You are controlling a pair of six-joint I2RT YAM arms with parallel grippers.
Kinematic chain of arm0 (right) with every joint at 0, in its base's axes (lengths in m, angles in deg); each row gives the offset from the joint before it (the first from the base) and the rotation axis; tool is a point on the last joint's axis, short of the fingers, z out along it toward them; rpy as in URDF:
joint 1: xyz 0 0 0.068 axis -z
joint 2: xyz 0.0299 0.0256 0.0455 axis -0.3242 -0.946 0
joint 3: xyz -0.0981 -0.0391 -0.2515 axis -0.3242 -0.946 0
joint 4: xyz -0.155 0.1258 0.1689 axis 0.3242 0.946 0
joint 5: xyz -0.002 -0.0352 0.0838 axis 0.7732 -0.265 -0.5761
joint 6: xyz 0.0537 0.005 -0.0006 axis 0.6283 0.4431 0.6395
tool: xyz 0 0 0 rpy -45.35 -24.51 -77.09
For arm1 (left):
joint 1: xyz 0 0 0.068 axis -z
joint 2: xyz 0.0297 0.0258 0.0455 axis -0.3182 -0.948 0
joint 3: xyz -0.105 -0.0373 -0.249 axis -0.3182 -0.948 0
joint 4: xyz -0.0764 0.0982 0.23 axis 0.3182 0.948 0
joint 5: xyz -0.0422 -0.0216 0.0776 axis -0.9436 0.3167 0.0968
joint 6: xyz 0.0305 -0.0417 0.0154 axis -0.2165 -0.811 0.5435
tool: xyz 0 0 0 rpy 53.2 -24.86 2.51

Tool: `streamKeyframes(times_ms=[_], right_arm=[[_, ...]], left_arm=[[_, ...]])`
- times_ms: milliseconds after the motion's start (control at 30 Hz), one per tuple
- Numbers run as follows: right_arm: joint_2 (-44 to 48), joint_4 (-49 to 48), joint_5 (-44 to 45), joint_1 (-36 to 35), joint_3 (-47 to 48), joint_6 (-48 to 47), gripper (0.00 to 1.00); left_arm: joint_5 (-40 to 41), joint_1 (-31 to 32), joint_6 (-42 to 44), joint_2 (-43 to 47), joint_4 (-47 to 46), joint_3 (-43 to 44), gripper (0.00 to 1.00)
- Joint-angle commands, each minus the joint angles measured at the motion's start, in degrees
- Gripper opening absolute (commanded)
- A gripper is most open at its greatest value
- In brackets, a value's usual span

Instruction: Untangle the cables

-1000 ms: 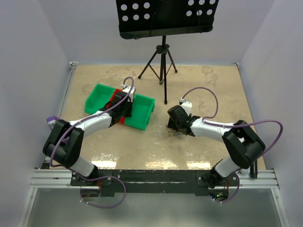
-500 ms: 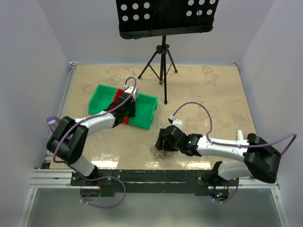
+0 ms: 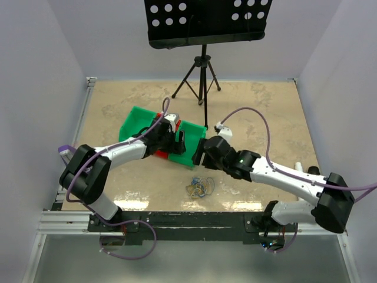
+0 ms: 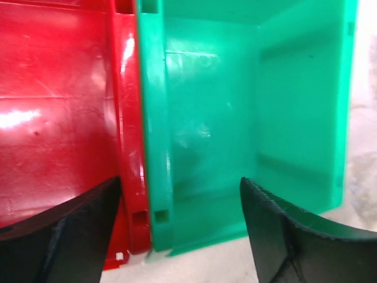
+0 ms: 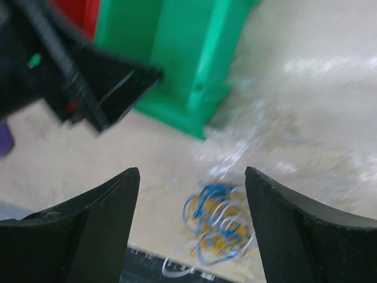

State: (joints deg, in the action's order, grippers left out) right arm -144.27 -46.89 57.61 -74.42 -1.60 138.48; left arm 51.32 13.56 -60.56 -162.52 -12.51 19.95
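The cables [image 3: 199, 187] lie as one small tangle of blue, yellow and whitish loops on the table near its front edge. In the right wrist view the cables [image 5: 219, 227] are blurred, below and between my fingers, untouched. My right gripper [image 3: 202, 154] [image 5: 191, 172] hovers open just behind the tangle, close to the green bin [image 3: 187, 154]. My left gripper [image 3: 175, 141] [image 4: 180, 181] is open over the bins, its fingers either side of the wall where the red bin [image 4: 59, 106] meets the green bin [image 4: 235, 106]. Neither gripper holds anything.
A second green bin [image 3: 136, 121] adjoins the red bin [image 3: 159, 154] on the left. A black music stand tripod [image 3: 202, 82] stands at the back centre. One finger of the left gripper [image 5: 100, 76] shows close in front of my right wrist. White walls enclose the table.
The left gripper has opened and the bins have shifted right. The right gripper has opened wider and drawn back from the cables toward the bin, leaving the tangle on the table.
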Motion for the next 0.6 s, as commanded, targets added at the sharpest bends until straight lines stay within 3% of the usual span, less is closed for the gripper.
streamKeyframes(times_ms=[0,100,333,567], right_arm=[[-3.45,-1.49,4.19,7.16,2.27,-6.49,0.76],[-10.21,-3.25,5.69,8.30,6.13,-9.65,0.75],[-19.81,-8.35,5.34,10.06,11.33,-13.18,0.68],[-24.56,-10.02,6.65,10.68,10.98,-14.58,0.49]], left_arm=[[-6.71,-1.27,-0.12,3.76,5.23,5.61,0.91],[-7.68,-2.76,2.33,5.78,8.21,7.72,0.96],[-14.10,-11.19,12.88,6.92,23.85,17.82,0.98],[-12.79,-14.72,22.99,10.88,30.19,22.48,1.00]])
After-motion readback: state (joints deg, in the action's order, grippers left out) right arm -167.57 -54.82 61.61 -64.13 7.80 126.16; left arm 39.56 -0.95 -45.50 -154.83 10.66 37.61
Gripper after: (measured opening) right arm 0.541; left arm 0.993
